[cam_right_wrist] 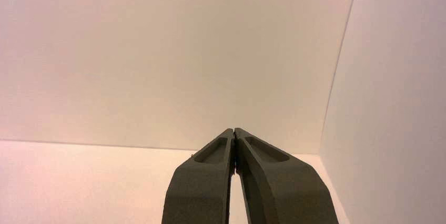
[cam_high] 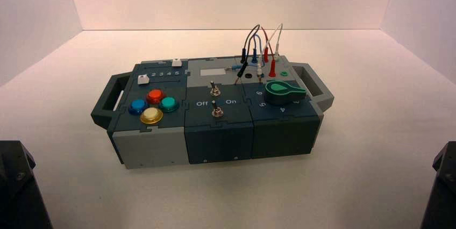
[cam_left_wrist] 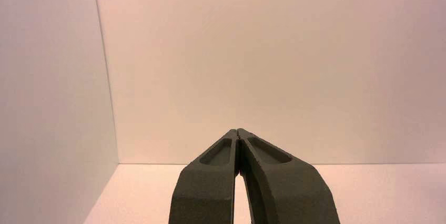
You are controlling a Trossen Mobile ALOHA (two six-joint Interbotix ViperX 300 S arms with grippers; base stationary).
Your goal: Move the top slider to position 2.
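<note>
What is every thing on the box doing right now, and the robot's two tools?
top slider: at the far right end of its track, untouched.
lower slider: at the left end, before the printed 2.
four round buttons: nothing pressing them.
two toggle switches: upright; position unclear.
green knob: untouched.
wires: far ends plugged in; black, blue and white near ends loose.
left tool: shut, empty, away from the box.
right tool: shut, empty, away from the box.

The right gripper (cam_right_wrist: 234,131) points out over the bare pale table (cam_right_wrist: 84,182) toward the far wall (cam_right_wrist: 168,56). Its two dark fingers (cam_right_wrist: 205,182) are pressed together at the tips, with only a thin slit opening between them lower down, and nothing is held. A side wall (cam_right_wrist: 394,103) meets the far wall in a corner just beyond the fingertips.
</note>
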